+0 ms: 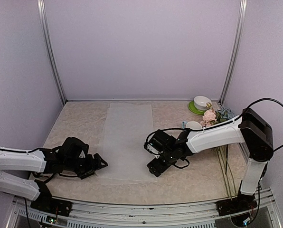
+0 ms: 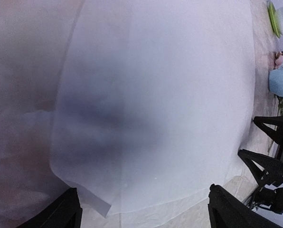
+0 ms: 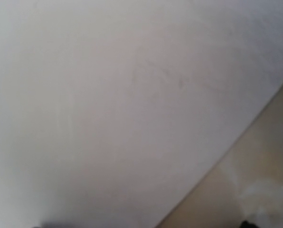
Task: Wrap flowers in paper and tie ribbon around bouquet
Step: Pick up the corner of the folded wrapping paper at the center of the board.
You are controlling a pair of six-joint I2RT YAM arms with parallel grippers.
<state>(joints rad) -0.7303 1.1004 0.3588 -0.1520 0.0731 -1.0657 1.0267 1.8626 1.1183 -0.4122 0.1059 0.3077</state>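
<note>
The frosted white paper lies flat in the middle of the table, long side running away from me. My left gripper is low at its near left corner, open, its fingers wide apart with the paper's edge between them, not pinched. At the near right corner is my right gripper, open too, its spread fingers showing in the left wrist view. Paper fills the right wrist view. The flowers lie at the far right, their stems trailing towards me. The ribbon is out of view.
A pale mug stands beside the flower heads, just behind my right forearm. A green plate with a white bowl sits in the far right corner. Purple walls close in the back and both sides.
</note>
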